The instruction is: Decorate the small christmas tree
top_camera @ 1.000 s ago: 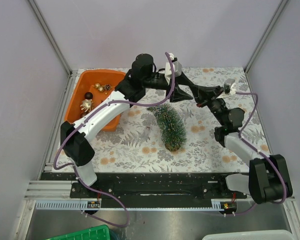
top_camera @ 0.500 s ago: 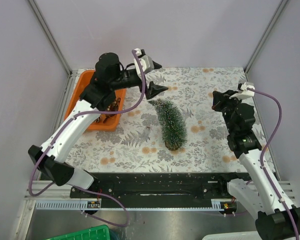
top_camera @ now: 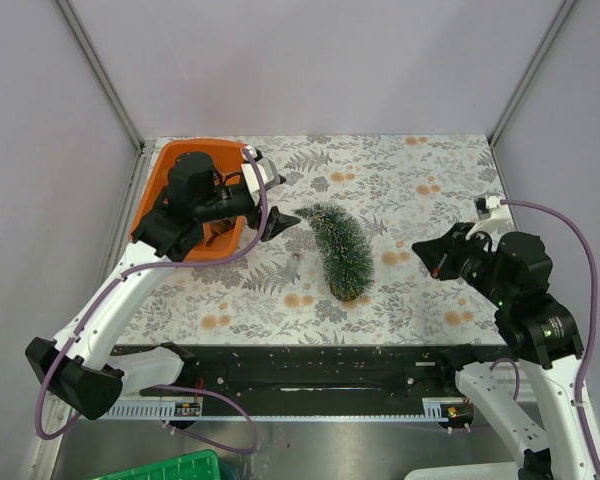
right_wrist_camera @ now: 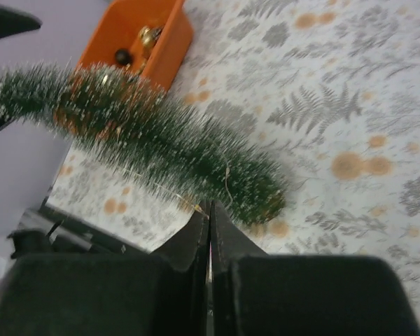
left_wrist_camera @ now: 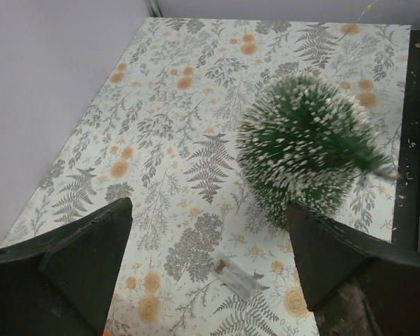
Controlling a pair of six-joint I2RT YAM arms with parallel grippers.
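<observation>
**Tree bare, ornaments in the tray – nothing hung yet**

The small christmas tree (top_camera: 338, 250) is in the middle of the floral table mat (top_camera: 410, 170), its tip aimed at the orange tray (top_camera: 168, 160) and its round brown base toward the near edge. Whether it stands upright or leans over cannot be told for certain; in the right wrist view it looks bowed. No ornament shows on its frosted bristles in any view.

The left gripper (left_wrist_camera: 208, 205) hovers between the tray and the tree tip, its jaws spread wide and holding nothing. The right gripper (right_wrist_camera: 210, 231) is clamped fully together on a thin gold thread, well apart from the tree on its right side.

The gold and dark ornaments (right_wrist_camera: 141, 40) lie in the tray. A small clear scrap (left_wrist_camera: 236, 276) rests on the mat just beside the tree.

Judged from this, nothing of the decorating is done – every ornament has yet to be set on the tree. The left arm, wide open beside the tray, looks best placed for the next pick.
</observation>
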